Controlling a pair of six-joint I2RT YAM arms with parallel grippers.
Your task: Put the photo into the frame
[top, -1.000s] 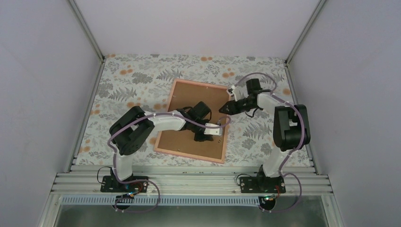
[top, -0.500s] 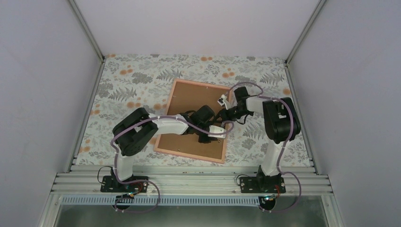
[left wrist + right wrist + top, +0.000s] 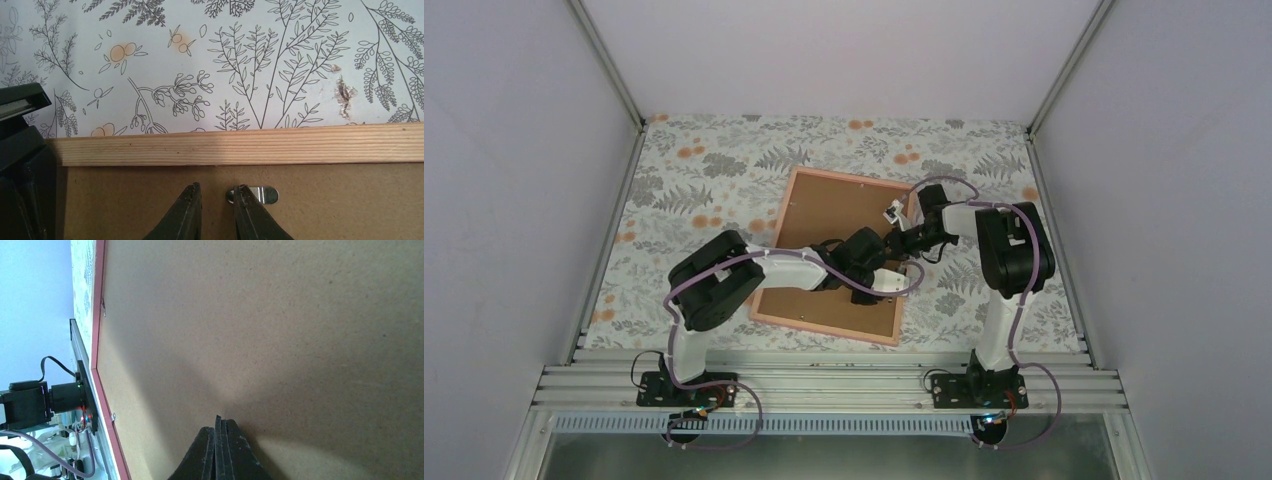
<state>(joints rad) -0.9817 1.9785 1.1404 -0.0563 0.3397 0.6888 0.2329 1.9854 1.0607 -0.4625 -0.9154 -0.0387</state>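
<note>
Over the last second the left gripper (image 3: 217, 189) has slid rightward across the backing board (image 3: 125, 200) to the right-hand rail of the frame (image 3: 235, 145). The right arm has folded in, so the right gripper (image 3: 218, 424) now sits just beside the left one. The left fingers stand a narrow gap apart and hold nothing. Their tips point down at the board, and one tip touches a small metal clip (image 3: 265, 194) that lies flat just inside the rail. The right fingers are pressed together with nothing between them, their joined tip set against the brown board well in from its pink edge. In the left wrist view, a black part of the other arm fills the left margin, so there is little room between the two grippers. The frame lies back-up on the flowered table (image 3: 704, 170), turned a little askew to the table's sides, and the board fills it from rail to rail. The photo cannot be seen in any view. Past the right rail the cloth runs bare, apart from a small torn spot (image 3: 344, 95) near the wood, though the right arm's elbow hangs over that strip. More open cloth lies to the left of the frame and on its far side, out to the grey walls (image 3: 524, 200). The frame's near rail lies close to the table's near edge.
</note>
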